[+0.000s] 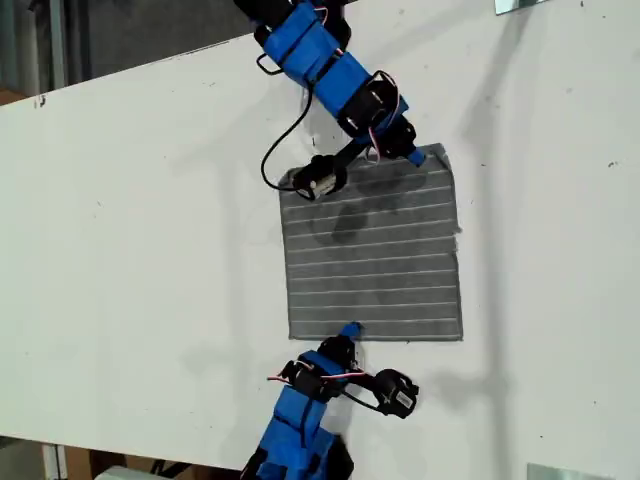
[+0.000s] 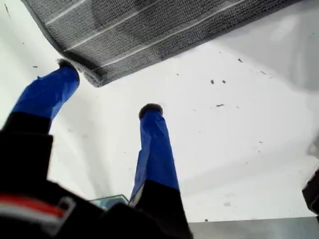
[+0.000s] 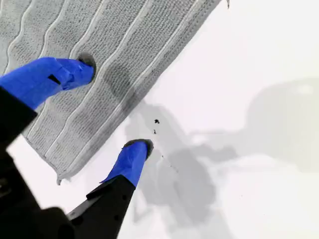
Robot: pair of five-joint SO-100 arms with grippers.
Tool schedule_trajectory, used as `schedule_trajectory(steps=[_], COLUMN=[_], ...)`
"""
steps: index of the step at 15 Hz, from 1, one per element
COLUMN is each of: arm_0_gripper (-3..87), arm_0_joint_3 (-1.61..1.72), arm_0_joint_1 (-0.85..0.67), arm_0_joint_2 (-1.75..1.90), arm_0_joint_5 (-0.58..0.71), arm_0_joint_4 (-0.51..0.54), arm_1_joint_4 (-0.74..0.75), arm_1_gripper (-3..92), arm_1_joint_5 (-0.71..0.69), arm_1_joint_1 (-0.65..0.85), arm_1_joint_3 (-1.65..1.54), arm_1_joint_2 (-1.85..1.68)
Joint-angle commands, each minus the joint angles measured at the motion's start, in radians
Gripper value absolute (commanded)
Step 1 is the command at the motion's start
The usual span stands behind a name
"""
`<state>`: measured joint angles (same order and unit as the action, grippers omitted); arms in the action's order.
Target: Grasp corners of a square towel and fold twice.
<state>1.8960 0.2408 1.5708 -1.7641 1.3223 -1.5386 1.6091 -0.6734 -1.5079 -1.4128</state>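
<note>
My second gripper (image 1: 350, 330) is seen at the lower part of the exterior view, at the near hemmed edge of the towel (image 1: 370, 250). Its jaws are spread apart and nothing is held between them. In the second wrist view, my second gripper (image 3: 114, 104) straddles that edge: one blue finger (image 3: 65, 74) is positioned over the striped cloth (image 3: 124, 40), and the other finger (image 3: 132, 159) is positioned over the bare table just beside the hem. One rounded corner (image 3: 59, 177) is visible a short way along the same edge; it corresponds to the lower left corner (image 1: 293, 337) in the exterior view.

The towel is spread flat and unfolded on the white table (image 1: 150, 250), right of centre in the exterior view. Its pale stripes run parallel to the near and far edges.

My first gripper (image 1: 415, 155) is located at the far edge of the towel, near the upper right corner (image 1: 440, 150) in the exterior view. In the first wrist view, my first gripper (image 2: 108, 85) is likewise parted and empty. One finger (image 2: 47, 92) is placed with its tip against the hem, just beside the corner (image 2: 94, 79) of the cloth (image 2: 149, 25). The other finger (image 2: 154, 149) is set over bare table, apart from the fabric. A black cable (image 1: 275, 150) loops over the table beside this arm.
</note>
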Motion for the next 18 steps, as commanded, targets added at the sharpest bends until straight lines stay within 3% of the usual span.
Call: schedule_trajectory(steps=[1,5,9,10,11,12,18], arm_0_gripper=[29.4,30.2,30.0,30.0,30.0,30.1,33.0], arm_0_joint_3=[-0.055,-0.071,-0.109,-0.126,-0.15,-0.178,-0.416], arm_0_joint_1=[0.087,0.184,0.236,0.252,0.268,0.29,0.472], arm_0_joint_2=[-0.011,-0.041,-0.109,-0.137,-0.163,-0.179,-0.241], arm_0_joint_5=[-0.078,-0.181,-0.215,-0.222,-0.233,-0.253,-0.433], arm_0_joint_4=[-0.06,-0.067,-0.069,-0.075,-0.075,-0.058,0.144], arm_1_joint_4=[0.083,0.236,0.295,0.322,0.353,0.374,0.36], arm_1_gripper=[30.8,31.7,31.3,21.3,4.8,-0.1,-0.2], arm_1_joint_5=[0.034,0.032,0.009,0.008,0.008,0.005,-0.006], arm_1_joint_1=[-0.066,-0.087,-0.069,-0.069,-0.069,-0.066,-0.054], arm_1_joint_3=[0.054,0.049,0.044,0.043,0.043,0.044,0.058], arm_1_joint_2=[0.069,0.209,0.256,0.273,0.293,0.307,0.314])
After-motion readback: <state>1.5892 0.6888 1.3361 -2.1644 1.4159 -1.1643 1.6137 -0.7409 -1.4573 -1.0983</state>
